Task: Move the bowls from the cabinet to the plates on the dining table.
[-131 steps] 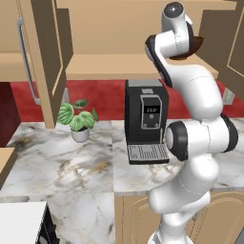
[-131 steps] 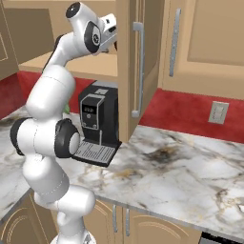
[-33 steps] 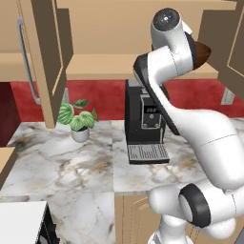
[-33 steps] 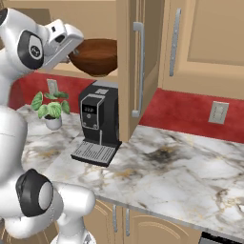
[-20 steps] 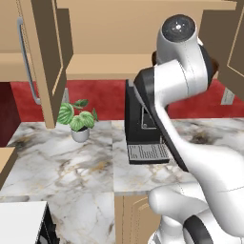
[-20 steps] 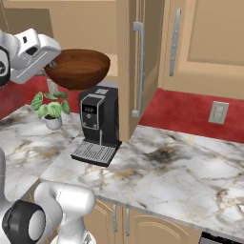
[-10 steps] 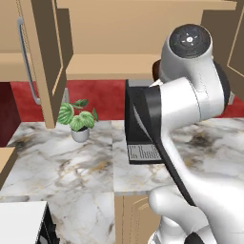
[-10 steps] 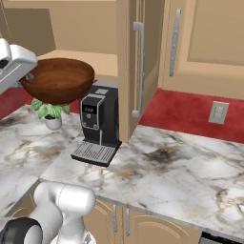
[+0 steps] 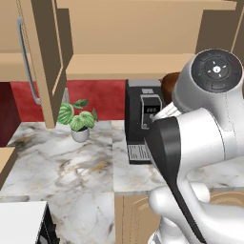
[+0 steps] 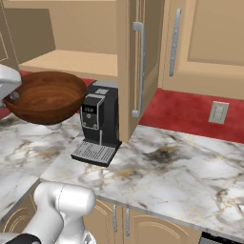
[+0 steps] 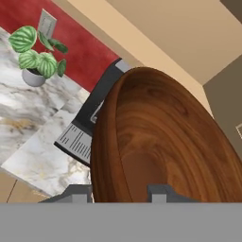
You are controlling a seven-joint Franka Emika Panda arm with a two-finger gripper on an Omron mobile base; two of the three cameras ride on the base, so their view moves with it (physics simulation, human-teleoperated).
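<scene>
The gripper (image 11: 120,191) had its fingers clamped over the near rim of the reddish bowl (image 10: 45,97), which hung out beyond them, level above the counter (image 10: 157,162), clear of the cabinet (image 10: 95,45).

Glossy wood-grain bowl (image 11: 165,142) — smooth veined marble counter (image 10: 181,171), matt tan cabinet (image 10: 128,57).

Glossy white rounded arm (image 9: 209,143), black joint band, dark dotted end cap.

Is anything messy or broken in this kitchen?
Nothing looks broken or spilled. The cabinet doors hang open, and the gripper holds a wooden bowl by its rim in the air above the marble counter.
</scene>
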